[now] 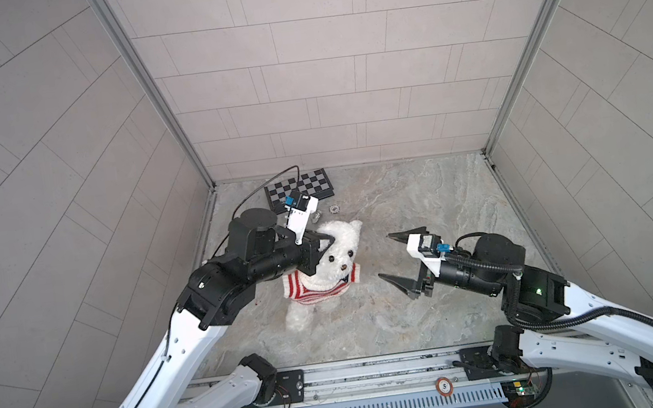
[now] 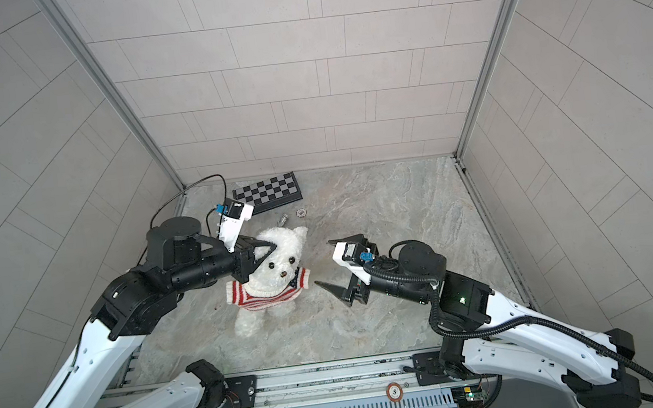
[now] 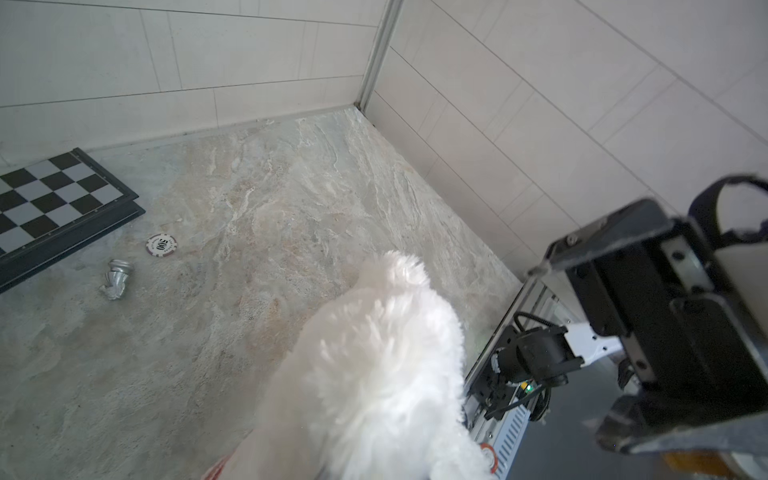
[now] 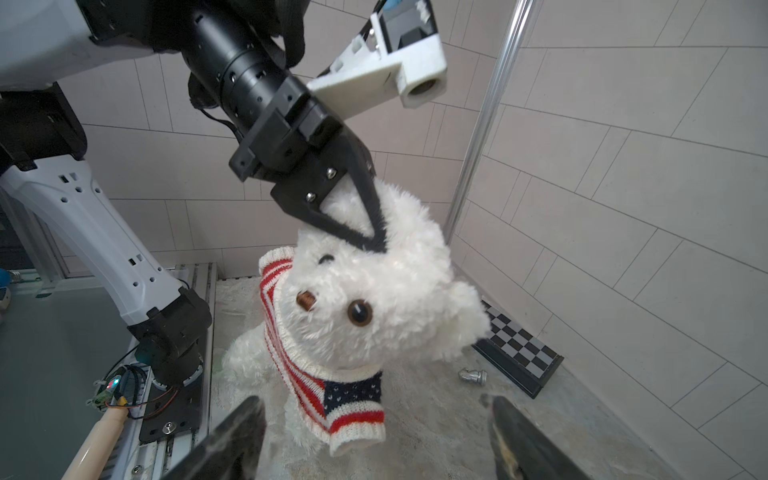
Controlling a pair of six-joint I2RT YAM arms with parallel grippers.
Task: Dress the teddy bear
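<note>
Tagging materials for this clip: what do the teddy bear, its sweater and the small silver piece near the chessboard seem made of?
The teddy bear: white plush, matte; long fibres fuzz its outline.
The sweater: knitted yarn; stitches and ribbed cuff show.
The silver piece: shiny silver finish with highlights, metal or coated plastic, cannot tell which.

left claw (image 1: pixel 333 240) pinches the teddy bear (image 1: pixel 343 253) by its head; right claw (image 1: pixel 385 256) gapes nearby.

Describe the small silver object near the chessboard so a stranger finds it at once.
Find the black and grey chessboard at the back wall. Between it and the teddy bear, two small things lie on the table. The silver chess piece lies on its side; its neighbour is a flat round chip.
</note>
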